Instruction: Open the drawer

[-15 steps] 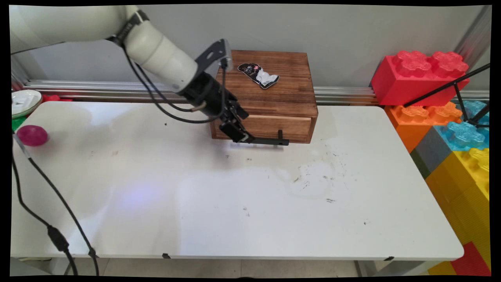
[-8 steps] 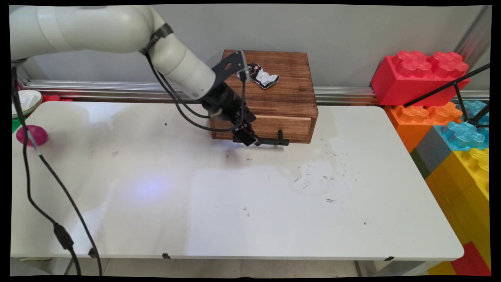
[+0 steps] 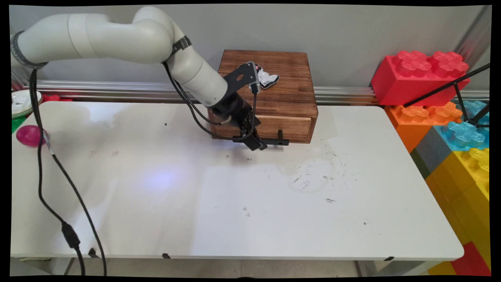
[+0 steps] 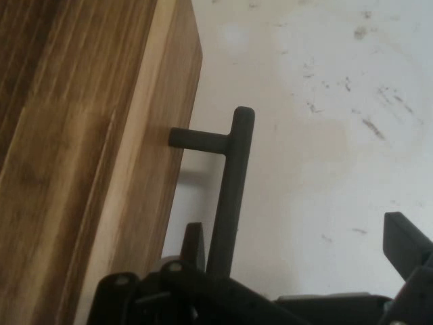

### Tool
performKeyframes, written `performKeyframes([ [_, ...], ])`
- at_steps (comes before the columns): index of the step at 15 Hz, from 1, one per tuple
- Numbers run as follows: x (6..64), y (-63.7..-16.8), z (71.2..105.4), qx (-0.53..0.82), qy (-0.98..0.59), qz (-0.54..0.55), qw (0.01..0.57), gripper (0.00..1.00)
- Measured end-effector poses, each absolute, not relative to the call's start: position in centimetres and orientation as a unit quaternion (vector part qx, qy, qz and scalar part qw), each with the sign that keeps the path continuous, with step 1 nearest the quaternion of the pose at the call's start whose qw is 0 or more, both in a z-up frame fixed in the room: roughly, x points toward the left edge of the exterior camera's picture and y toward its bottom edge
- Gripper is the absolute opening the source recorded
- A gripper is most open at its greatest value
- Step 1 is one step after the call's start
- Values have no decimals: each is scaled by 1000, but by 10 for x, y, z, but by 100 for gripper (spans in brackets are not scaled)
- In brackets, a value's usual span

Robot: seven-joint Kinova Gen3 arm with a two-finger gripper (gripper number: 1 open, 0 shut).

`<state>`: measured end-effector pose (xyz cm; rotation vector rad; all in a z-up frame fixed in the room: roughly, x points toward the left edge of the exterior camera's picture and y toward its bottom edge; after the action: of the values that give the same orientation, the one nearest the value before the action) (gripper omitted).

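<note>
At the back of the tabletop (image 3: 242,219), main view: the wooden drawer box (image 3: 270,90) stood against the wall, its drawer front facing the camera. The black bar handle (image 3: 276,141) projected from the drawer front, low and just above the tabletop. The gripper (image 3: 255,144) sat at the left end of that handle, the arm reaching in from the upper left with black cables hanging from it. A small black-and-white packet (image 3: 267,78) lay on top of the box, partly hidden by the hand's camera bracket. A pink ball (image 3: 28,135) lay at the far left edge of the tabletop, well apart from the gripper, with a white dish (image 3: 24,101) behind it. Large toy bricks (image 3: 442,98) in red, orange, blue and yellow were stacked off the right end.

Hand view: the drawer front (image 4: 108,176) filled the left side. The handle (image 4: 229,196) ran up from the gripper (image 4: 298,254) on one visible post fixed to the wood. The fingers (image 4: 404,242) were spread apart, one on each side of the bar. The inner one lay between bar and wood. The bar stood close to the inner finger; contact could not be told.
</note>
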<state>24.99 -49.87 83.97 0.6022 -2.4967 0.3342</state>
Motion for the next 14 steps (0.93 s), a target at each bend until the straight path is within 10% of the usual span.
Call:
performKeyframes([
  [14, 237, -516, 807, 185, -942, 131, 246, 100],
])
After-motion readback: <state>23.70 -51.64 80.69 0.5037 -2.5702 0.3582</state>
